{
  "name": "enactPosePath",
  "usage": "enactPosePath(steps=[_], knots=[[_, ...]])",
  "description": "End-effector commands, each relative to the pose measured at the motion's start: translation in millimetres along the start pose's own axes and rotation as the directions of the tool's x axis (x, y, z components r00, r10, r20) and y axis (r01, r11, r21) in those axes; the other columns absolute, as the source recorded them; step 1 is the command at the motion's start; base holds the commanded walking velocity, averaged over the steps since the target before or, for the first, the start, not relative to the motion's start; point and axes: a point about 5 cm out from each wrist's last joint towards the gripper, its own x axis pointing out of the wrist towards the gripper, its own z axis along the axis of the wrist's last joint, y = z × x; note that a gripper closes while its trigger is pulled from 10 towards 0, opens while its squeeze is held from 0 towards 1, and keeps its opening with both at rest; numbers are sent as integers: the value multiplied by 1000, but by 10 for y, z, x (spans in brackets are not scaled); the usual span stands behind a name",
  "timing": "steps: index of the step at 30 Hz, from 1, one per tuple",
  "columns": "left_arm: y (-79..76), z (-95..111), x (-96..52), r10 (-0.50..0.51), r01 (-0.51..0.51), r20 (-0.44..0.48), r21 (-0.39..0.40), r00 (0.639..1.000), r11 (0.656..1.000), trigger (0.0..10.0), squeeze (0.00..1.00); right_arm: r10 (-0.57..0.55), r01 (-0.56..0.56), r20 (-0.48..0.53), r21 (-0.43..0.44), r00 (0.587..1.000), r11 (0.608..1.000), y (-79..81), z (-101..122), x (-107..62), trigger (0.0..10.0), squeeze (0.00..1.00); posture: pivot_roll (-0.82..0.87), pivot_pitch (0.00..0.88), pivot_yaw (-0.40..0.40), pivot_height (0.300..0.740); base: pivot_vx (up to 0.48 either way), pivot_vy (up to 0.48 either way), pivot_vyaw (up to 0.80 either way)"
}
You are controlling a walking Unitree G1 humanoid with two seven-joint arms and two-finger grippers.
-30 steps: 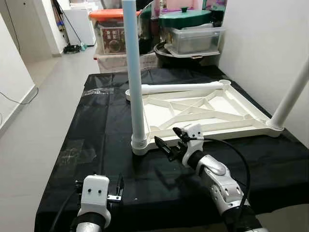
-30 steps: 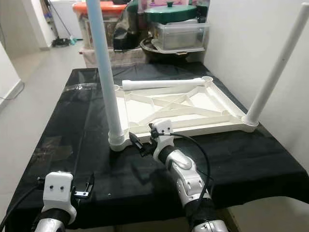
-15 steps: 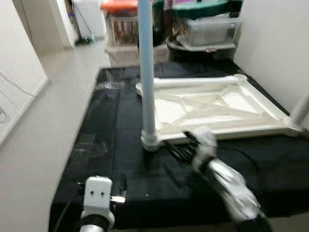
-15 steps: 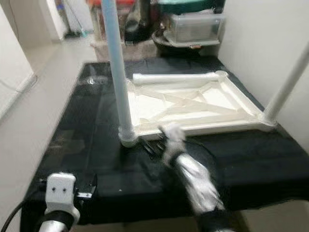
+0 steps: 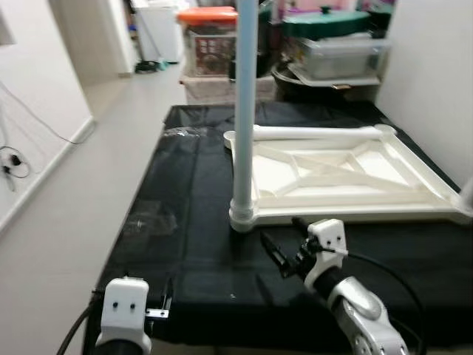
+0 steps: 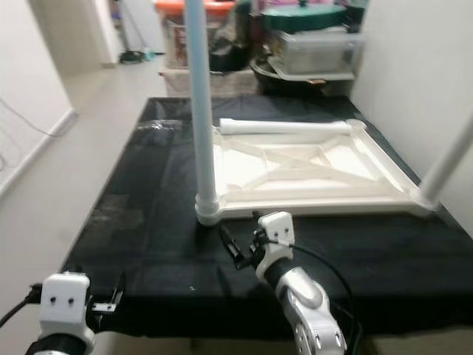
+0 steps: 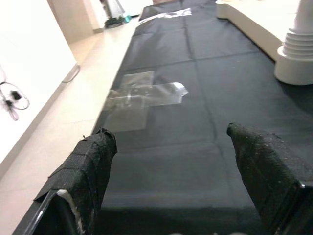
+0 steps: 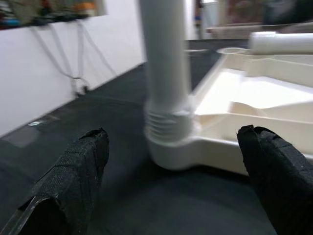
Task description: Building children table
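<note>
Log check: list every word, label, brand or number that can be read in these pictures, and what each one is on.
None can be read.
Label on the orange-lidded storage box: dark printed panel, too blurred to make out.
White tabletop, its legs, the black cloth, and both grippers' housings: no text seen.

A: What sort of place is it?

B: A home, a back room or corridor used for storage. Lidded plastic storage boxes [image 5: 211, 33] and a green-lidded pot [image 5: 327, 22] are stacked at the far end.

A: Anything else?

B: Plain white walls [image 5: 29, 103], a pale tiled floor [image 5: 89, 185], and a worktop [image 5: 192, 185] draped in black cloth.
</note>
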Motion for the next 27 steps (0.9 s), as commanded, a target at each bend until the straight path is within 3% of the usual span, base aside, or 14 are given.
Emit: enactPosePath(steps=[1, 5, 15, 24, 25, 27], knots=[[9, -4, 8, -4, 4, 3, 15, 1000, 1000, 10000, 0, 6, -6, -11, 8, 1000, 1000, 25, -10, 30, 10000, 0, 48, 22, 11, 740, 0, 0, 800], [-16, -2, 21, -17, 17, 0, 15, 1000, 1000, 10000, 0, -41, 40, -12, -16, 999, 999, -64, 22, 99, 10000, 0, 48, 22, 11, 740, 0, 0, 200], [-36, 3, 13, -36, 36, -1, 18, 999, 999, 10000, 0, -56, 56, -20, -12, 998, 998, -53, 39, 127, 10000, 0, 61, 29, 5, 740, 0, 0, 0], [-75, -15, 8, -50, 50, -8, 9, 999, 999, 10000, 0, -71, 71, -28, -7, 997, 997, -167, 40, 151, 10000, 0, 56, 41, 3, 740, 0, 0, 0], [-87, -13, 11, -57, 57, -7, 9, 998, 998, 10000, 0, -71, 70, -21, -23, 997, 997, -211, 56, 165, 10000, 1000, 55, 44, 1, 740, 0, 0, 0], [-111, -12, 18, -72, 73, -5, 11, 997, 997, 10000, 0, -72, 72, -5, -37, 997, 997, -300, 99, 199, 10000, 1000, 55, 44, 1, 740, 0, 0, 0]])
